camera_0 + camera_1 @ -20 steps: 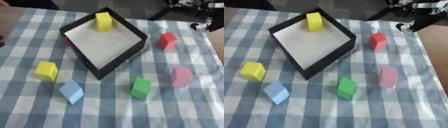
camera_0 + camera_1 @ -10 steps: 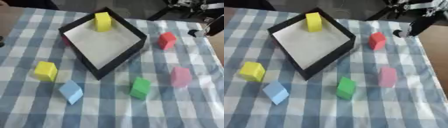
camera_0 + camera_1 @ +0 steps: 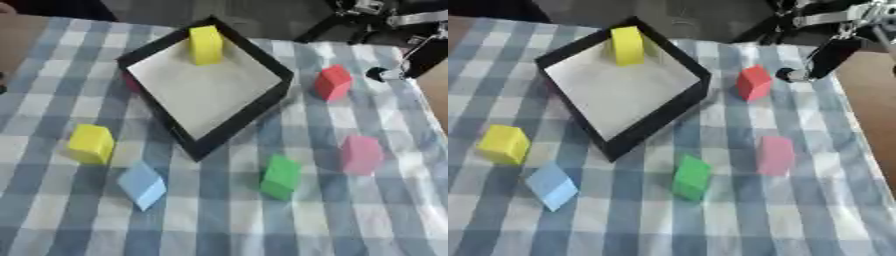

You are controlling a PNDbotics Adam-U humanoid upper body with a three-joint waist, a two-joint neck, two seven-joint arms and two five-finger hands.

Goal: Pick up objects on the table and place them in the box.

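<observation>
Red block (image 3: pixel 753 82) sits on the checked tablecloth (image 3: pixel 737 220), just right of the black box (image 3: pixel 562 55) and apart from its wall. Right hand (image 3: pixel 820 57) is above and to the right of it, near the cloth's far right edge, not touching; its fingers are open. Left hand not seen.

Inside the box a tall yellow block (image 3: pixel 627 45) stands at the far corner. Still outside: pink block (image 3: pixel 775 155), green block (image 3: pixel 691 177), light blue block (image 3: pixel 552 186), yellow cube (image 3: pixel 504 144).

Risks, judged: the red block is turned, so a reach from the side could knock it over or shove it against the box wall. A low carry could clip the rim. A drop at the far corner could hit the yellow block.
</observation>
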